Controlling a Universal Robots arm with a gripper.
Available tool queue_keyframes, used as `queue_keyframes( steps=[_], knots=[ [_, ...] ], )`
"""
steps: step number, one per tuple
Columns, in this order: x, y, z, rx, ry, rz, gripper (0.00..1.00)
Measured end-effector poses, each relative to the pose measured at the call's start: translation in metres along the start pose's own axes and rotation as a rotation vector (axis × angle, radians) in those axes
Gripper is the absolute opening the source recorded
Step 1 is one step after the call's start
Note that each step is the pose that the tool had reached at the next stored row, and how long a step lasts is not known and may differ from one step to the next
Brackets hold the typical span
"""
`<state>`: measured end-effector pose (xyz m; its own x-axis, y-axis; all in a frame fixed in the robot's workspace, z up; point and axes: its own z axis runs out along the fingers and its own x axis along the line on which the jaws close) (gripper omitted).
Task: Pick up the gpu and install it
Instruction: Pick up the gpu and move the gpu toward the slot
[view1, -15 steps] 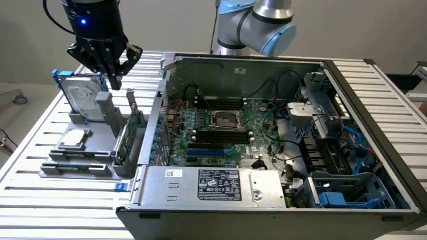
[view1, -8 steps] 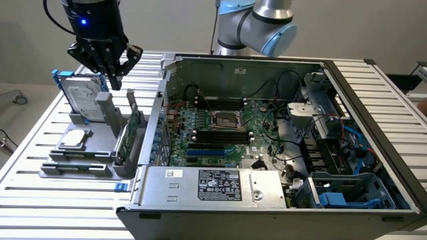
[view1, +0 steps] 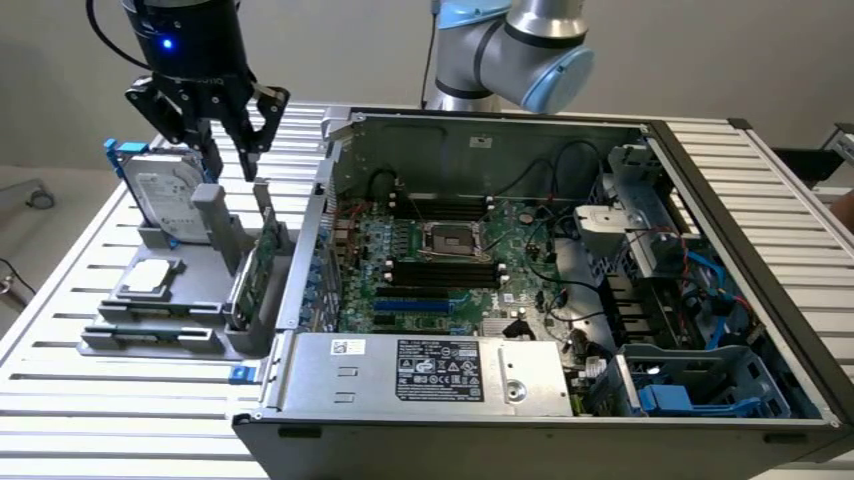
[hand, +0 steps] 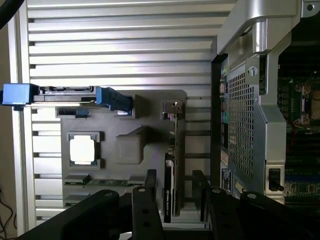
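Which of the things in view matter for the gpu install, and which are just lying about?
For the job:
- gpu, on edge in the gray holder
- gripper, open, over the gpu
- open case with its motherboard

Lying about:
- hard drive
- processor
- memory sticks

Gripper (view1: 230, 160) hovers with fingers apart, apparently just above the gpu (view1: 256, 268), which stands on edge in gray holder (view1: 200, 287) beside the open computer case (view1: 534, 432).
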<state>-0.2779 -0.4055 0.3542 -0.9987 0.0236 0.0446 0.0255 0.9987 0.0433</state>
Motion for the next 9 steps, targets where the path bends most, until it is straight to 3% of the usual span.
queue_keyframes(
  steps=[2,9],
  knots=[
    [0.000,-0.0002,0.0026,0.0000,0.0052,0.000,0.42],
    [0.007,-0.0043,0.0133,0.0061,0.0052,0.000,0.42]
  ],
)
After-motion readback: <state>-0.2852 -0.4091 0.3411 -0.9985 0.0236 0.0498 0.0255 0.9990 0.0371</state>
